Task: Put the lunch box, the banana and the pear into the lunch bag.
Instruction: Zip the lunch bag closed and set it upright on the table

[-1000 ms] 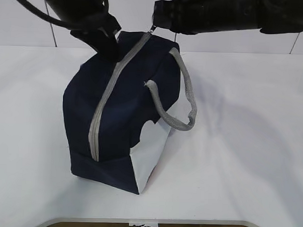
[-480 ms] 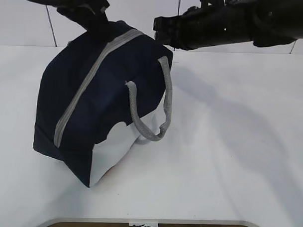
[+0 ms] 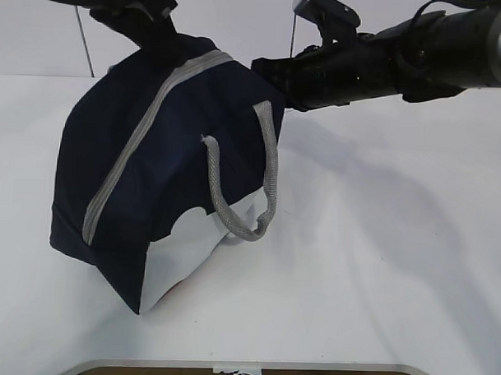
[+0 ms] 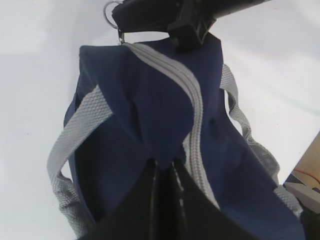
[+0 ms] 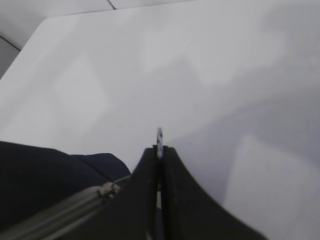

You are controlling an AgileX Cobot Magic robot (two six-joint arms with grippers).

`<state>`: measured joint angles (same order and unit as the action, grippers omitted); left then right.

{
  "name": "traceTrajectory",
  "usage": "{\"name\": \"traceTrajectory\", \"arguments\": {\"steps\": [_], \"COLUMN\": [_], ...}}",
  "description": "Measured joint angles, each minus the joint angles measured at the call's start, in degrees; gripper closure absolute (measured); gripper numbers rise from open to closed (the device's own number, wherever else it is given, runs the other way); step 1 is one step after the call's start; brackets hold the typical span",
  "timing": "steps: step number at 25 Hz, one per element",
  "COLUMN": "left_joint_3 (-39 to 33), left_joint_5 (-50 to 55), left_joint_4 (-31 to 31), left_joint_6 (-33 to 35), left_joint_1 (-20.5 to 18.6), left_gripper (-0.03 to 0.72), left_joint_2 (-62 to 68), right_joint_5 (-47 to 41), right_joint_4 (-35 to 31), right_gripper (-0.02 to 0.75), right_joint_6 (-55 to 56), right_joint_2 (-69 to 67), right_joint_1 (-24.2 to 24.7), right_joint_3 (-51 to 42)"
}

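1. Left claw (image 4: 164,172) pinches a fold of the lunch bag (image 3: 152,176) fabric; right claw (image 5: 159,155) is pressed together on the zipper's ring pull (image 4: 112,9).
2. We see the bag tilted, left of the bench's (image 3: 396,267) middle, zipper (image 3: 137,142) closed.
3. Lunch box, banana and pear are nowhere visible; we judge them packed.
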<state>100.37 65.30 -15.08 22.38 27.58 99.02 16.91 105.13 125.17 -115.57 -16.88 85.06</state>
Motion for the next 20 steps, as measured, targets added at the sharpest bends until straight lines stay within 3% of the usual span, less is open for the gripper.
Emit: {"name": "traceTrajectory", "arguments": {"steps": [20], "left_joint_3": [0.0], "left_joint_5": [0.8], "left_joint_4": [0.0], "left_joint_6": [0.0], "left_joint_1": [0.0], "left_gripper": [0.691], "left_joint_2": [-0.12], "right_joint_5": [0.65], "right_joint_4": [0.03], "right_gripper": [0.737], "right_joint_6": [0.19], "right_joint_2": [-0.04], "right_joint_1": [0.0], "right_joint_3": [0.0]}}
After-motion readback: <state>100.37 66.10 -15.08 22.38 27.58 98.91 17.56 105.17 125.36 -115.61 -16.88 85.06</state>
